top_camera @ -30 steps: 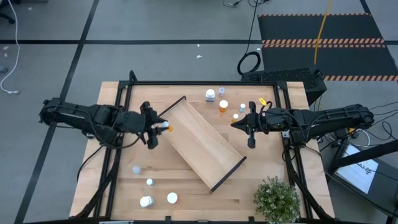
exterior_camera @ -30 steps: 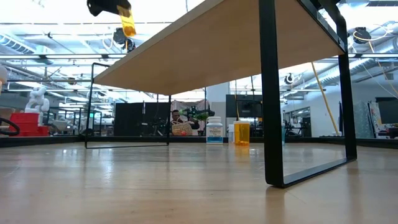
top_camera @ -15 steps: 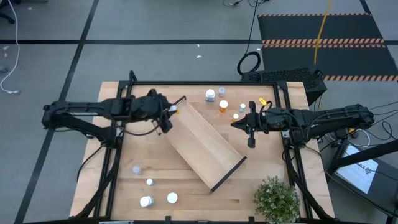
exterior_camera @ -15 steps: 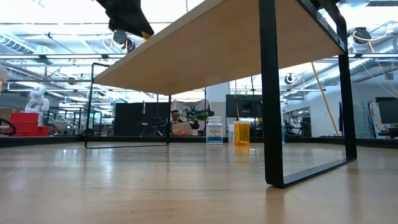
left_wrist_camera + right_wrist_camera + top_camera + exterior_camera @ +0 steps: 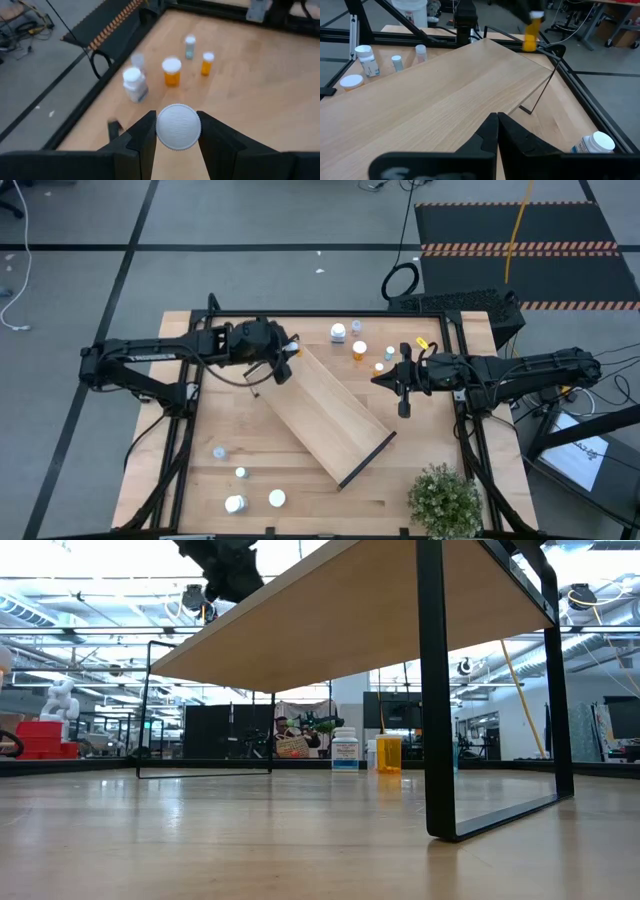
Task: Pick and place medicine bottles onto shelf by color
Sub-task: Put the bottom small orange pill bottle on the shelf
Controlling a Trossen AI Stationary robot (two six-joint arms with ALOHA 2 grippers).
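Left wrist view shows my left gripper (image 5: 178, 134) clamped on an orange bottle (image 5: 532, 31), hanging upright just over the shelf (image 5: 330, 412) end nearest it; right gripper (image 5: 402, 409) waits shut.

the camera sits level with the wooden worktop (image 5: 300, 840), which fills the lower half of the frame. the underside of the light-wood shelf (image 5: 330, 620) slants across the upper middle, rising toward the upper right. its black end frame (image 5: 437, 740) stands on the worktop right of centre, and a second thin black frame (image 5: 205, 773) shows farther back at left. at the upper left, a dark robot hand (image 5: 225, 565) hangs above the shelf's edge; its fingers cannot be made out. far back at centre stand a white bottle (image 5: 345, 752) and an orange bottle (image 5: 388, 754), side by side.
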